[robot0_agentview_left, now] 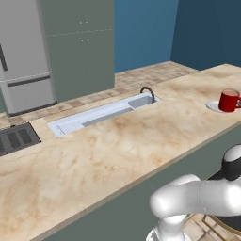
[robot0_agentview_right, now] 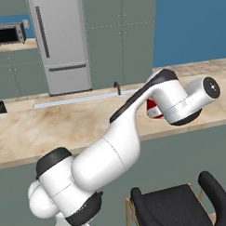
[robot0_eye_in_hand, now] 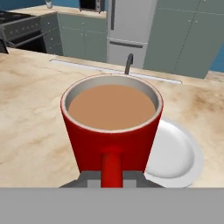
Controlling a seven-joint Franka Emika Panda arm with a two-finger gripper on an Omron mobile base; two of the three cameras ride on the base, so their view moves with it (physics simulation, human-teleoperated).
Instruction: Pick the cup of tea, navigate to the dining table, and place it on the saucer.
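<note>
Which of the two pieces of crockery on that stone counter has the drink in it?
The red mug, filled with light brown tea; the pincer is shut on its handle. The white saucer beside it is flat and bare.

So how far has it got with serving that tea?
Fetching and driving look done: the glossy red mug of tea is at the beige marbled table, its handle in the shut tool. It is beside the white saucer, not yet over it. Setting it on the saucer and release remain.
</note>
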